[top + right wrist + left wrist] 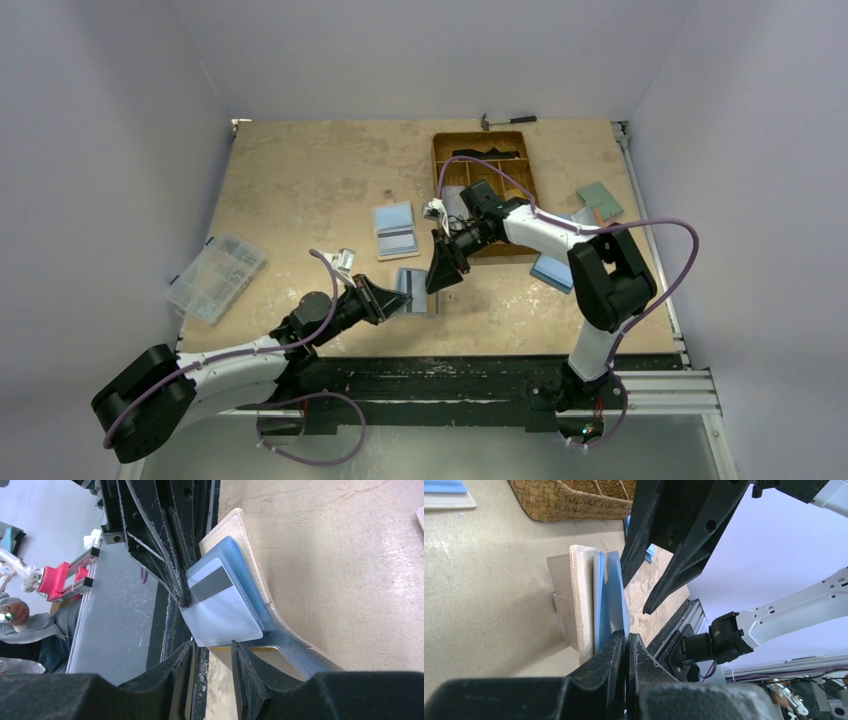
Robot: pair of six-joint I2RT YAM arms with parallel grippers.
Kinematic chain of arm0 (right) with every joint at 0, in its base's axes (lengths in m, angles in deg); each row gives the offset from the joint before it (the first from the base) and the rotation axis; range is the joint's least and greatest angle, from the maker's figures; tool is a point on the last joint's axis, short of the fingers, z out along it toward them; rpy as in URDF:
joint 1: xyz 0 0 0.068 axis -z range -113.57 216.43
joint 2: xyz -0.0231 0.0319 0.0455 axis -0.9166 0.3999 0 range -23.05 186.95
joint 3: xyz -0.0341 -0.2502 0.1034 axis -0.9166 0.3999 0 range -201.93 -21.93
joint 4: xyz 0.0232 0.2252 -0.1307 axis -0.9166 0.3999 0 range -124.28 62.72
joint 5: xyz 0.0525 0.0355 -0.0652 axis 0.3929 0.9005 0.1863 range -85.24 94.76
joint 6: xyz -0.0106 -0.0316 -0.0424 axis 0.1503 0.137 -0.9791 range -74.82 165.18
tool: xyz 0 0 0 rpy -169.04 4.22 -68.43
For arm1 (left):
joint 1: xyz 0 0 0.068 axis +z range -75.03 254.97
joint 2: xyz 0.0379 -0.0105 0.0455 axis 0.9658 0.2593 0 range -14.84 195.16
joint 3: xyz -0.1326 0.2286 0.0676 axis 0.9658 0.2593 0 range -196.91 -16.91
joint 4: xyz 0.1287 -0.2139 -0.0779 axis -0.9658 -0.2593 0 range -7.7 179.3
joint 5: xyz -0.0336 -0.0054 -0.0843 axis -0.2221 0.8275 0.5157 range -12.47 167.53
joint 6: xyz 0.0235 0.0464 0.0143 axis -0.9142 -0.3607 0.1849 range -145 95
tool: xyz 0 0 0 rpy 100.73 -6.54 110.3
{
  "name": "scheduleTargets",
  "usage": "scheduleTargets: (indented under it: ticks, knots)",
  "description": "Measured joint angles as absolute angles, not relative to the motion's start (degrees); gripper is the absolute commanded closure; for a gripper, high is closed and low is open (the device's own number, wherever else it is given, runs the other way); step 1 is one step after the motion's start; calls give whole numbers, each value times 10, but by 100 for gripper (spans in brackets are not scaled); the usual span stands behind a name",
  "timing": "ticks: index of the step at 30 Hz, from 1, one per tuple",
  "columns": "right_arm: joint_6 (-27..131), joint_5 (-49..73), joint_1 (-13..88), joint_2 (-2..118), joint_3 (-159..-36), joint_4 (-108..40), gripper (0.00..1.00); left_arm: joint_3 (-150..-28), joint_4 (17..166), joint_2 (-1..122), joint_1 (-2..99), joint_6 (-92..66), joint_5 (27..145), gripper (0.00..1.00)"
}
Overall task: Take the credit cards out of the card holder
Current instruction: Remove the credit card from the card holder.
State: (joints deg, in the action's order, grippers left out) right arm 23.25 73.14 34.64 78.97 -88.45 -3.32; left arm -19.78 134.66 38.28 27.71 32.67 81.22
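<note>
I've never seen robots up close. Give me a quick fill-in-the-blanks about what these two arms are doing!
1. The left gripper is ___ on a card.
2. Across that card runs a grey ___.
3. The right gripper has its jaws ___, one on each side of the card's edge.
Missing words: shut; stripe; open.

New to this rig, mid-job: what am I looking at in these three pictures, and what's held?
A left arm and a right arm are bolted at the near edge of the table. One picture looks down from above; the other two come from wrist cameras. On the table: a brown tray, a clear organiser box, a hammer. The left pincer is shut on a credit card that sticks out of the card holder. The right pincer is open, close to that card.
</note>
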Motion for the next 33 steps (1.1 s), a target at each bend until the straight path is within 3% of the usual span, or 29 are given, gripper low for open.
scheduleTargets:
  ticks: [33]
  knots:
    - [272,793,352,790,-884,-48,57,-198,1394,377,277,318,813,100]
